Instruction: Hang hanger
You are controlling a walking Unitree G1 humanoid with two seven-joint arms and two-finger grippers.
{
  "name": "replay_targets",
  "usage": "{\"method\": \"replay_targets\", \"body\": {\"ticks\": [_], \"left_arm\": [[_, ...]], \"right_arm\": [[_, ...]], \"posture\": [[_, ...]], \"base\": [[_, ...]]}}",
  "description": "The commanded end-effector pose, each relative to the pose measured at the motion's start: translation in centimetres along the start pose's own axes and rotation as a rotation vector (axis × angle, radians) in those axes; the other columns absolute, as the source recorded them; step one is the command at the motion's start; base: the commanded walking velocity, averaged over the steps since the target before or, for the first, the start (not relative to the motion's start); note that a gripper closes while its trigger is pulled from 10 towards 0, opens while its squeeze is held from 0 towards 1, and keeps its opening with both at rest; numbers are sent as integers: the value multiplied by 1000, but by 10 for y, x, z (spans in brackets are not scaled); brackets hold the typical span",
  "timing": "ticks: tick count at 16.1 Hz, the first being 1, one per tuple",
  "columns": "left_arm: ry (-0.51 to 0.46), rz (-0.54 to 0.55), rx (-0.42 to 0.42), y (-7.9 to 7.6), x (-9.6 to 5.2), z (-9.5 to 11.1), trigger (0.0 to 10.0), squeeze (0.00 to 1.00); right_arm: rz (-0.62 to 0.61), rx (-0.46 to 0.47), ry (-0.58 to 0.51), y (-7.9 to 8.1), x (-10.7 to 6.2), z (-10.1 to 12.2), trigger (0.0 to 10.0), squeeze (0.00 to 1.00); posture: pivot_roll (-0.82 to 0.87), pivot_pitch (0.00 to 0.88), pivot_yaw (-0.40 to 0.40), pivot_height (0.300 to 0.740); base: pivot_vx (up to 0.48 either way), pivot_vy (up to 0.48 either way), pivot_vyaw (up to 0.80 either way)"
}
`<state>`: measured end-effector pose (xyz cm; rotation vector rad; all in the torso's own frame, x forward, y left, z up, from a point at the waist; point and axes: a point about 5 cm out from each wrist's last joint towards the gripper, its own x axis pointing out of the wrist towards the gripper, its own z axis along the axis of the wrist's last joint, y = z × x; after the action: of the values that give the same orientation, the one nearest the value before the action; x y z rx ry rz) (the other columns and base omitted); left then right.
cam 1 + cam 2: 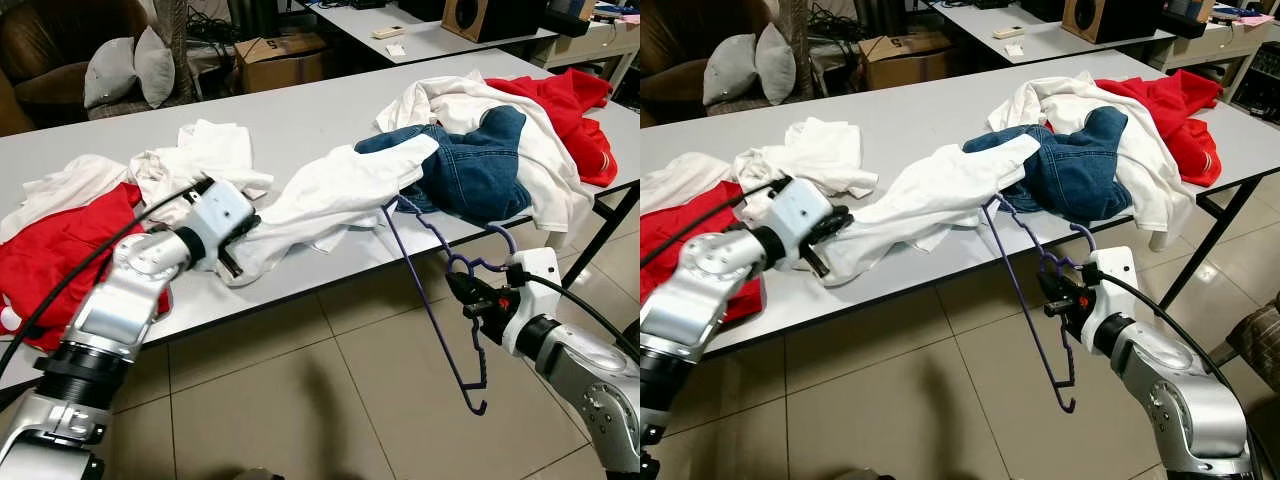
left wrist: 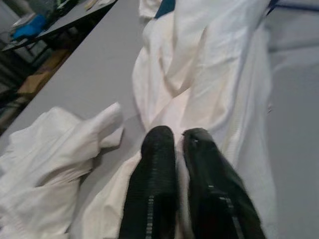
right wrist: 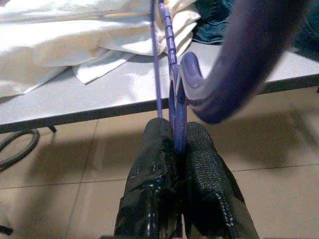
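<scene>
A purple wire hanger [image 1: 440, 320] hangs off the table's front edge over the floor, its upper arm tucked into a white shirt [image 1: 340, 195] that lies stretched across the table. My right gripper [image 1: 462, 290] is below the table edge, shut on the hanger's neck just under the hook [image 3: 249, 50]; the right wrist view shows the fingers [image 3: 159, 149] pinching the purple wire. My left gripper [image 1: 236, 252] rests at the shirt's near-left end, and in the left wrist view it [image 2: 178, 137] is shut on a fold of the white cloth.
On the grey table [image 1: 300, 110] lie blue jeans [image 1: 480, 165], a red garment [image 1: 570, 110] at the right, another red one [image 1: 60, 250] at the left and a white heap [image 1: 200, 155]. Tiled floor lies in front. A cardboard box [image 1: 280, 60] and cushions [image 1: 125, 70] stand behind.
</scene>
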<state>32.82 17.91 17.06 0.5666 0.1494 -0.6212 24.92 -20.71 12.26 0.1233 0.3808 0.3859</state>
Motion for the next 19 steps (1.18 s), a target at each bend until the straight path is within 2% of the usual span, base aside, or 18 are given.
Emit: {"method": "replay_targets", "body": {"ticks": [1, 3, 6, 8, 10, 11, 12, 13, 14, 15, 17, 19], "left_arm": [[-88, -62, -5, -1, -1, 17, 10000, 1000], [-205, -196, -61, -15, 2, 39, 10000, 1000], [-264, -190, -105, -17, 13, 54, 10000, 1000], [-291, -208, -95, -21, 17, 63, 10000, 1000], [-272, -203, -64, -26, 25, 65, 10000, 1000], [-250, -227, -68, -33, 28, 63, 10000, 714], [-208, -269, -60, -45, 34, 59, 10000, 75], [-168, -249, -57, -51, 39, 53, 10000, 0], [-144, -172, -76, -54, 45, 49, 10000, 0], [-143, -156, -84, -55, 46, 48, 10000, 0], [-162, -66, -118, -52, 51, 48, 10000, 0], [-251, 19, -112, -48, 52, 58, 10000, 0]], "right_arm": [[35, -3, -41, 5, -2, 11, 10000, 0], [77, 12, -61, 10, -2, 14, 10000, 0], [171, 57, -122, 17, -5, 25, 10000, 0], [228, 65, -154, 21, -8, 32, 10000, 0], [275, 115, -208, 22, -11, 40, 10000, 0], [300, 149, -235, 23, -13, 44, 10000, 0], [335, 203, -272, 22, -16, 47, 10000, 0], [350, 236, -285, 20, -19, 48, 10000, 0], [375, 280, -295, 16, -24, 47, 10000, 0], [383, 289, -297, 15, -25, 47, 10000, 0], [408, 310, -284, 14, -28, 45, 10000, 0], [419, 324, -258, 13, -30, 40, 10000, 0]], "posture": [[-109, 0, 60, 740], [-113, 0, 58, 740], [-121, 0, 55, 740], [-123, 0, 49, 740], [-125, 0, 45, 740], [-125, 0, 45, 740], [-130, 0, 43, 740], [-135, 0, 43, 740], [-136, 0, 37, 740], [-136, 0, 37, 740], [-139, 0, 35, 740], [-144, 0, 30, 740]], "base": [[0, 0, 0], [0, 0, 0], [0, 0, 0], [0, 0, 0], [0, 0, 0], [0, 0, 0], [0, 0, 0], [0, 0, 0], [0, 0, 0], [0, 0, 0], [0, 0, 0], [0, 0, 0]]}}
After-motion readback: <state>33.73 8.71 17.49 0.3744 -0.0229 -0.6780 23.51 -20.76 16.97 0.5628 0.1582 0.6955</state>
